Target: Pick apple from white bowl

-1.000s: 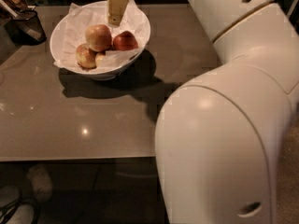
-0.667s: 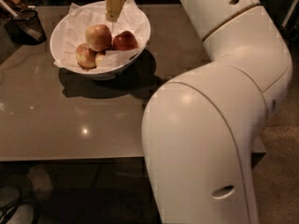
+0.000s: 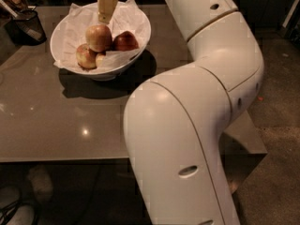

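The white bowl (image 3: 136, 32), lined with crinkled white paper, stands on the grey table at the upper left. The apple (image 3: 98, 37), the largest one, pale tan with a reddish blush, lies near the bowl's middle. A deep red apple (image 3: 125, 41) lies to its right, and two smaller yellow-red apples (image 3: 86, 56) lie at its front left. My gripper (image 3: 105, 18) hangs from the top edge, pointing down, just above and behind the apple and over the bowl. It holds nothing that I can see.
A small black mesh basket (image 3: 26, 25) stands at the table's far left. My white arm (image 3: 197, 116) fills the right and centre foreground and hides the table's right part. The table's front edge (image 3: 61, 159) runs across the lower left, with floor clutter below.
The arm's large links have swung left across the view. The gripper has shifted slightly left above the bowl. The apples have not moved.
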